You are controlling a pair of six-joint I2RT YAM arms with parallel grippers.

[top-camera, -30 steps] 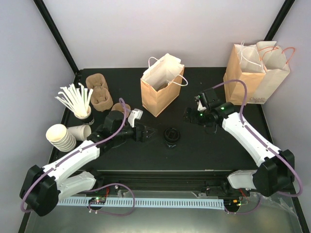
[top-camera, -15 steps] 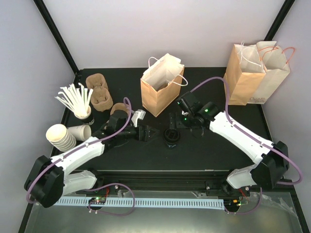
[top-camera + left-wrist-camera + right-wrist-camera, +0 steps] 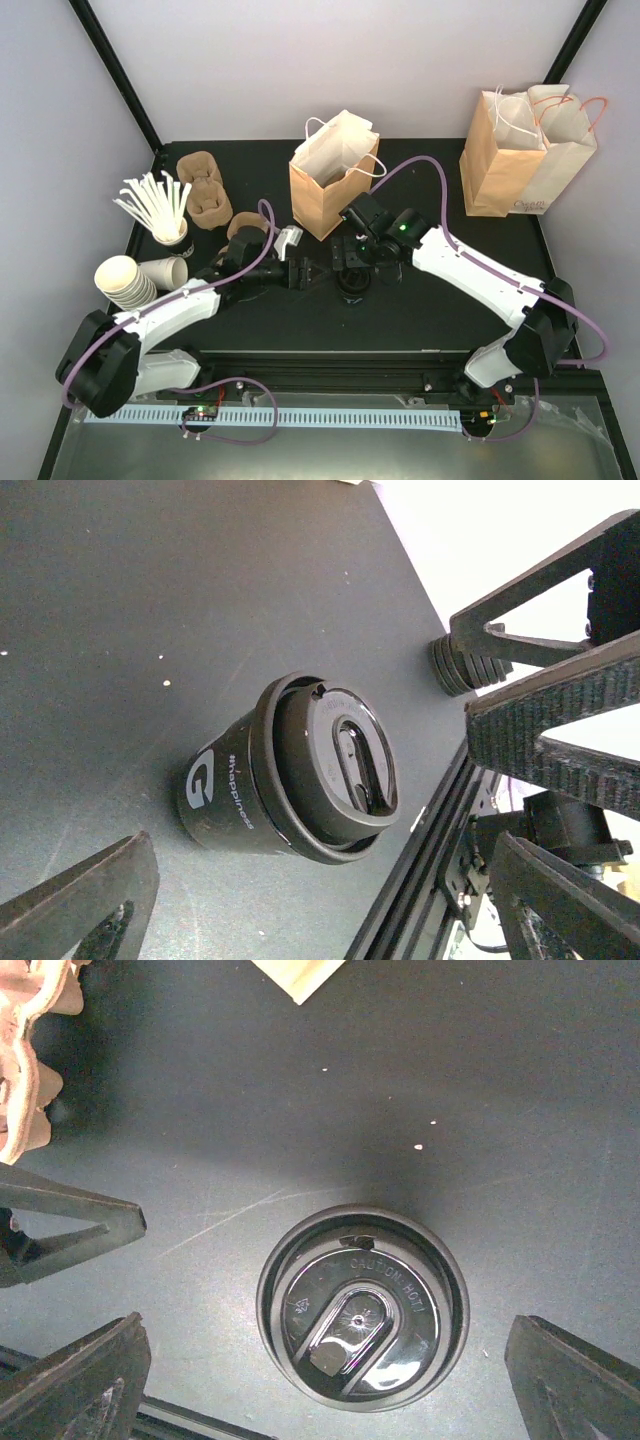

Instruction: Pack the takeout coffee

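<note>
Right tool (image 3: 325,1345) — fingers (image 3: 75,1385) apart — over takeout coffee (image 3: 362,1305)

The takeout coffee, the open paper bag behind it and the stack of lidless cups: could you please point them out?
takeout coffee (image 3: 362,1322), right wrist view, middle of its black lid.
open paper bag (image 3: 318,200), top external view, brown front face.
stack of lidless cups (image 3: 125,283), top external view, middle of the stack.

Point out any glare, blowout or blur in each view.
Left wrist: background upper right blown out white, takeout coffee sharp. Right wrist: small glints on its glossy lid, embossed text readable. Top external: even light, but the coffee nearly vanishes against the black table.
</note>
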